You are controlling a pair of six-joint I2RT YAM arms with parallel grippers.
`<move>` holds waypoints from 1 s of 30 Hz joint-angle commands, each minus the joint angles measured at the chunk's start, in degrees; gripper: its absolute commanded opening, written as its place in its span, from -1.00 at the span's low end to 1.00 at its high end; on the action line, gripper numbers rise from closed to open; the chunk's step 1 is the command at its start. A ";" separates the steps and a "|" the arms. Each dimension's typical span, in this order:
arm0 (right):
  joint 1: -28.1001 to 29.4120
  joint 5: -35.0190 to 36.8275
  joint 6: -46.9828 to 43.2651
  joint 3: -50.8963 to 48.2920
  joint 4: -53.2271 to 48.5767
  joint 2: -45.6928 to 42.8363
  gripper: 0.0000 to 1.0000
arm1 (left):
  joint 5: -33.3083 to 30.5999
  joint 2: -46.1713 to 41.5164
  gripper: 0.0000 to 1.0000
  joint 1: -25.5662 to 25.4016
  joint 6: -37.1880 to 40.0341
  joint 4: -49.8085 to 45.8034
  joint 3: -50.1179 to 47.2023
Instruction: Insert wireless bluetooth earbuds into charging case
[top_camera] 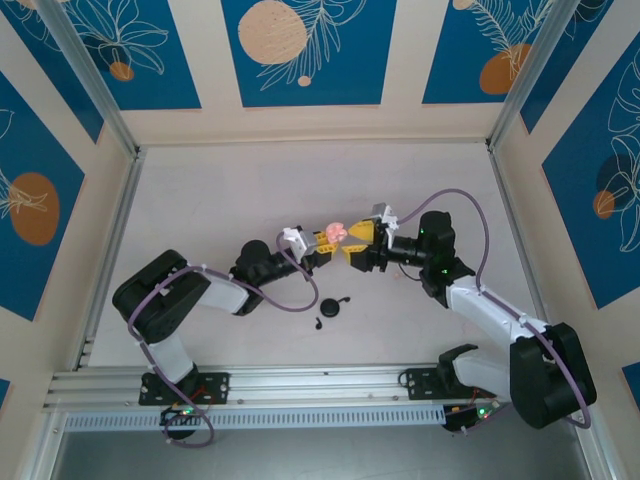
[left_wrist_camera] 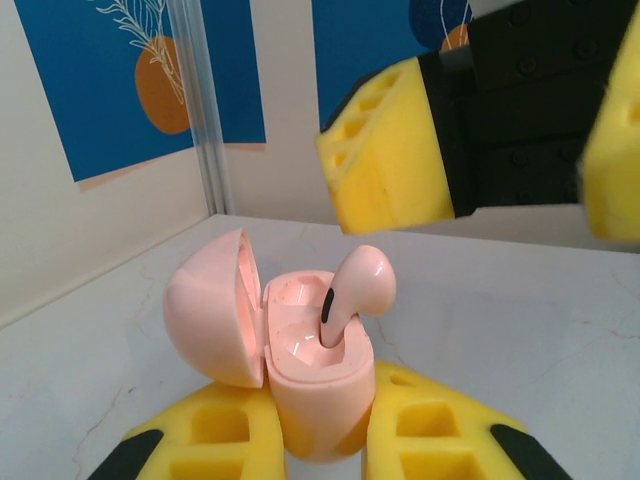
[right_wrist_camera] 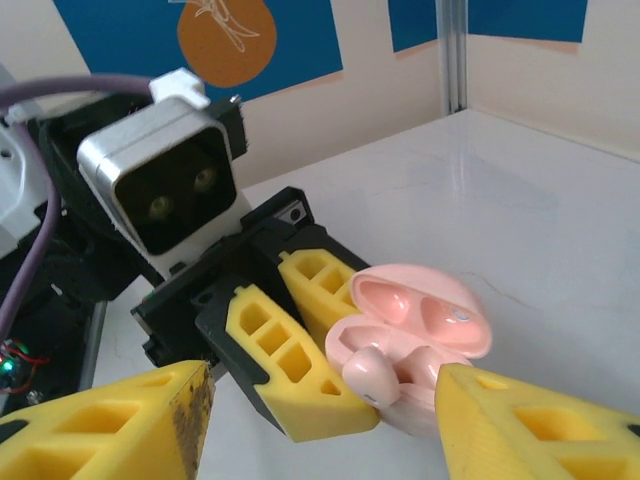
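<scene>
My left gripper [left_wrist_camera: 315, 432] is shut on the base of a pale pink charging case [left_wrist_camera: 315, 385], whose lid hangs open to the left. One pink earbud [left_wrist_camera: 358, 285] stands in the case's right slot, stem down and head sticking up. The other slot is empty. My right gripper [right_wrist_camera: 325, 425] is open, its yellow fingers [right_wrist_camera: 120, 420] spread on either side of the earbud [right_wrist_camera: 372, 372] and apart from it. From above, both grippers meet at the pink case [top_camera: 337, 232] over mid-table.
A black round case [top_camera: 331, 307] lies on the table in front of the grippers, with a small black earbud [top_camera: 318, 323] beside it. Aluminium rails and patterned blue walls border the white table [top_camera: 250, 190].
</scene>
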 commanded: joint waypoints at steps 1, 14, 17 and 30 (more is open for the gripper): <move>-0.85 0.63 6.05 2.64 -5.63 -1.45 0.22 | -0.44 -0.54 -0.79 -0.11 1.64 3.01 -0.68; -1.82 4.33 17.08 11.45 -26.39 -3.47 0.11 | 0.58 0.27 -0.80 -0.16 5.94 3.01 -1.73; -1.78 4.76 17.82 14.88 -35.07 -3.06 0.08 | 1.57 0.62 -0.80 -0.29 7.49 3.01 -1.73; -2.02 0.61 22.50 20.46 -44.98 2.67 -0.19 | 2.18 1.35 -0.80 -0.93 8.81 3.04 -1.29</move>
